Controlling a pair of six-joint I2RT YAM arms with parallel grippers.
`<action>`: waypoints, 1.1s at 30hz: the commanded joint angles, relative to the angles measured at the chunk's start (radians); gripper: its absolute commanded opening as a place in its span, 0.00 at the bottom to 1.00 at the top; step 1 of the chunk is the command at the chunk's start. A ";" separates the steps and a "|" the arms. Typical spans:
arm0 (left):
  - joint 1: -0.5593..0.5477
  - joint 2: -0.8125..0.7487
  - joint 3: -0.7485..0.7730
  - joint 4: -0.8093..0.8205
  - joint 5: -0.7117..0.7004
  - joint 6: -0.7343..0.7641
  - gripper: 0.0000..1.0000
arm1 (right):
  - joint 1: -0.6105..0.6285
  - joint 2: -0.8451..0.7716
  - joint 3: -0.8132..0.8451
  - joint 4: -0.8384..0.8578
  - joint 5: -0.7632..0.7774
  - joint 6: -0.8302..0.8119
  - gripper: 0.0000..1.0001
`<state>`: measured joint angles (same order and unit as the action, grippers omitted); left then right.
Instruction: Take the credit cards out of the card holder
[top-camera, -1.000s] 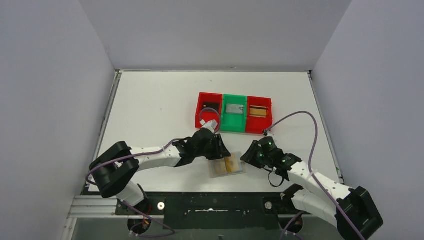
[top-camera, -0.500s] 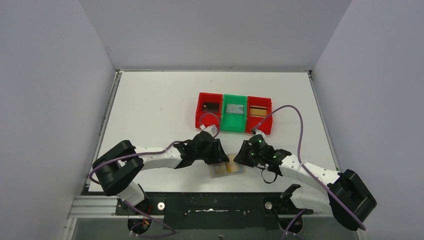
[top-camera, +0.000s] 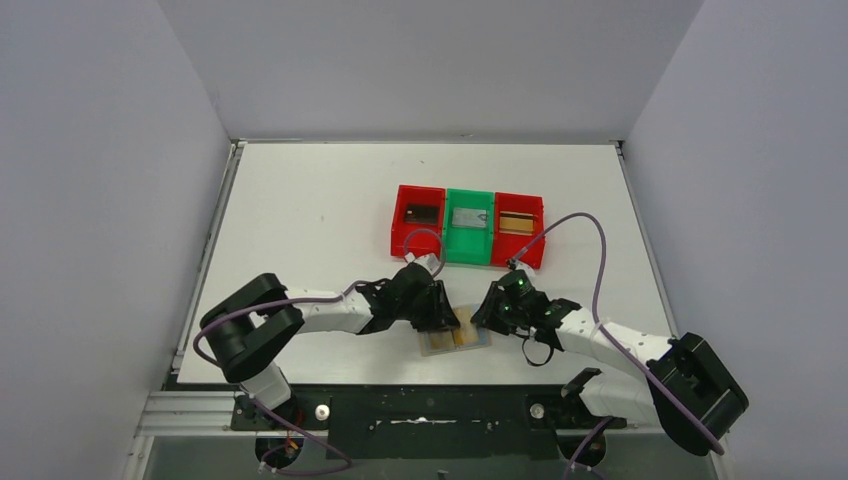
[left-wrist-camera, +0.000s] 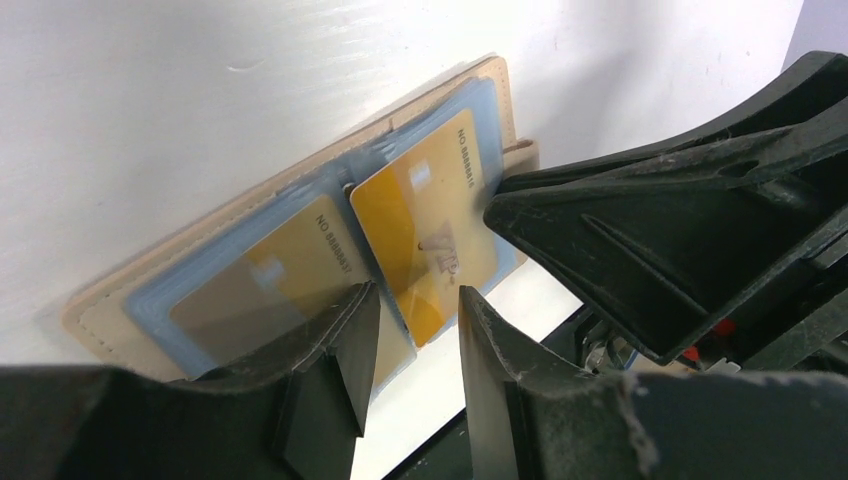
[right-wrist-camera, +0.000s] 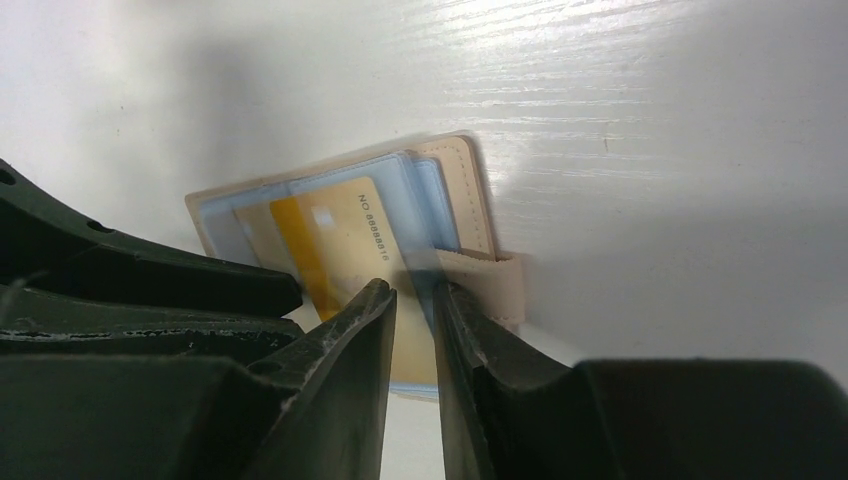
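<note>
1. You will find the left red tray (top-camera: 397, 236) just beyond the left gripper (top-camera: 448, 312), apart from it; a dark flat item (top-camera: 421, 213) lies inside.
2. The green tray (top-camera: 465, 253) touches it, beyond both fingertips; a grey flat item (top-camera: 468, 217) lies inside.
3. The right red tray (top-camera: 517, 251) touches the green one, beyond the right gripper (top-camera: 487, 312); a tan item (top-camera: 516, 222) lies inside.
4. The white table (top-camera: 300, 220) carries all three; grey walls (top-camera: 100, 200) enclose it.
</note>
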<state>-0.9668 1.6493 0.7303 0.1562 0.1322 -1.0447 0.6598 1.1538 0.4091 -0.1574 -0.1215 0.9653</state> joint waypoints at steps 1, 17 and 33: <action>-0.001 0.026 0.048 0.008 -0.001 -0.009 0.35 | -0.006 0.027 -0.018 -0.012 0.040 0.009 0.23; 0.002 0.054 0.029 0.029 -0.103 -0.065 0.38 | -0.006 0.028 -0.065 -0.013 0.060 0.056 0.16; 0.010 0.103 0.074 -0.005 -0.120 -0.027 0.39 | -0.005 0.046 -0.085 0.030 0.040 0.072 0.08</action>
<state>-0.9554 1.7248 0.7994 0.1627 0.0303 -1.1030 0.6548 1.1587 0.3618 -0.0738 -0.1097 1.0451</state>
